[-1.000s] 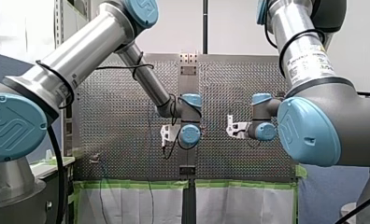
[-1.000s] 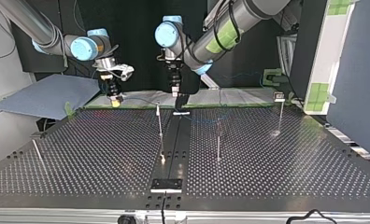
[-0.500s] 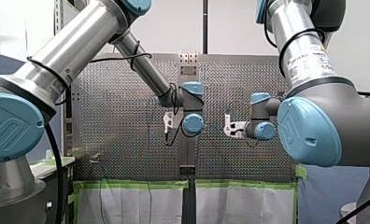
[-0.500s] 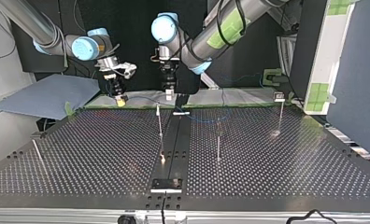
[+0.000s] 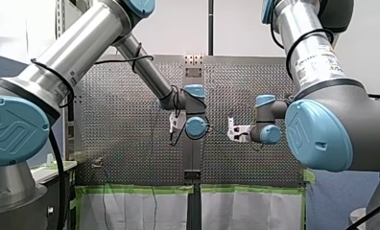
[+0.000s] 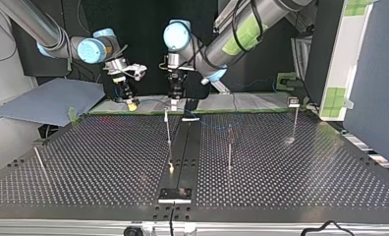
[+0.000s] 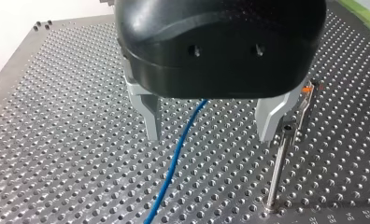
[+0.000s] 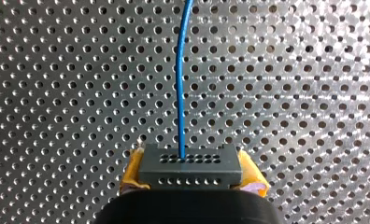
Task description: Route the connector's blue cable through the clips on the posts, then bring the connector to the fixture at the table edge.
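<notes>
Connector [image 8: 190, 164]: dark block with rows of holes, clamped between the yellow pads [image 8: 132, 173] of my right gripper [image 8: 190, 181], carried clear of the table [image 8: 57, 93]. In the top view my right gripper [image 6: 130, 102] hangs at the view's left of the centre post [image 6: 168, 135], near it but not touching

Blue cable [image 8: 181, 79] leaves the connector's face straight ahead, away from the gripper, then crosses toward the centre post

My left gripper [image 7: 211, 135] is spread wide, its metal fingers [image 7: 151, 119] grip nothing. The blue cable passes loose through the gap, closer to the finger away from the centre post, and seems to touch neither

Centre post stands just beside the other finger, outside the gap. The clip [image 7: 309, 87] at its top, with an orange bit, sits at about fingertip level

Key relation: the cable's long axis runs through the gap and slants down to the table on the side away from the centre post. The clip lies sideways of the cable with one finger between. My left arm is the nearer to the centre post

Judgement: the cable looks not yet in this clip, so routing is at an early stage. Cannot tell for the further post [image 6: 229, 150]

Fixture [image 6: 175, 194] is at the near table edge, in line with the centre post, well apart from the connector

Next move probably needs my left gripper to close on the cable and carry it sideways into the clip. Risk: a finger knocks the centre post, or the slack slips out
</notes>
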### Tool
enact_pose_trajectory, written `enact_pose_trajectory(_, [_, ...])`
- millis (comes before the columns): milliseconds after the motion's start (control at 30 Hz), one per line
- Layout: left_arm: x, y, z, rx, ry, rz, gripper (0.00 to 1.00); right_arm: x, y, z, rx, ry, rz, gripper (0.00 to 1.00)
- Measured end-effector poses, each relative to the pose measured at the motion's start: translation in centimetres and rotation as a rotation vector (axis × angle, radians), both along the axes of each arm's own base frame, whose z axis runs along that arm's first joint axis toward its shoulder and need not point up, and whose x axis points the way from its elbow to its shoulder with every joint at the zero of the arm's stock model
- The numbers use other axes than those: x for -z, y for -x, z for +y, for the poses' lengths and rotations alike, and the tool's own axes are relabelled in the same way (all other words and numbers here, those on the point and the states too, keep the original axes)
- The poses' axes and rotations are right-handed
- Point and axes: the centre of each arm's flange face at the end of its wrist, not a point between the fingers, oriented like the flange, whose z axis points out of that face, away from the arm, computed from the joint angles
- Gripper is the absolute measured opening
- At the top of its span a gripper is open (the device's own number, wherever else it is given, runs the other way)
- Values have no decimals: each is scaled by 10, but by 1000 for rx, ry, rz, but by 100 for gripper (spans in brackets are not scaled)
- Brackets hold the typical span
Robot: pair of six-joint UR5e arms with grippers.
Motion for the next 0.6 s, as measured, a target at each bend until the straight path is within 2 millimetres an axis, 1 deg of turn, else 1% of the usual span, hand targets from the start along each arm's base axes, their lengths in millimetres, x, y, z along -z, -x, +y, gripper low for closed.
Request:
enact_pose_trajectory(133, [0,-9,2,18,-8,4,100,0,-4,3,-14,0,2,0])
enact_pose_trajectory(300, [12,-23,0,19,-32,31,100,0,-8,6,-26,1,3,0])
enact_pose_trajectory(367, [14,-28,0,15,-36,38,100,0,-9,6,-28,1,3,0])
enact_pose_trajectory(600, [1,-59,9,-3,-23,49,100,0,-10,8,-33,0,3,0])
